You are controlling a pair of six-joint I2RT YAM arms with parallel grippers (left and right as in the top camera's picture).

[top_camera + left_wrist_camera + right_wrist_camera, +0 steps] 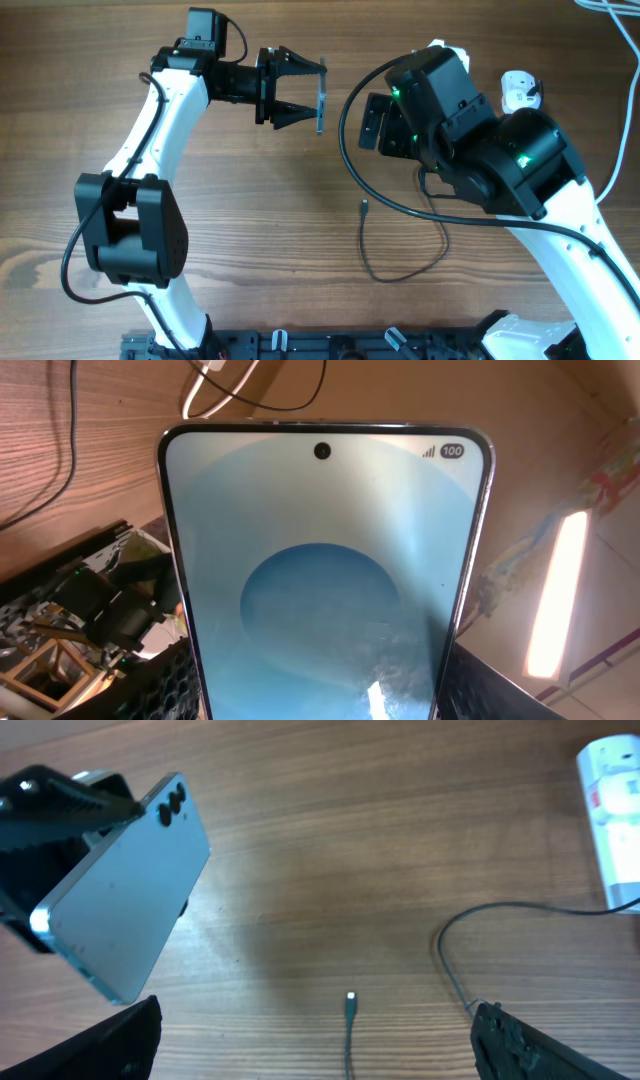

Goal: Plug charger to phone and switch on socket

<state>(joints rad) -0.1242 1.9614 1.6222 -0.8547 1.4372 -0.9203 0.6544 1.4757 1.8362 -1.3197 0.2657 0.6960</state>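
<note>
- Wooden table (pixel 250 230) underneath; socket (pixel 520 92) lies far right;
- left gripper (pixel 310 92) pinches the phone (pixel 321 95) on edge, far of centre;
- right gripper (pixel 315 1010) hangs with fingers spread above the charger (pixel 350 1002) tip, near centre;
- I'd move left to the phone and grip it, leaving the cable on the table.

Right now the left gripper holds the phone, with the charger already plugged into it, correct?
No: the left gripper holds the phone, but the charger's connector tip lies loose on the table, unplugged; the right wrist view shows it.
</note>
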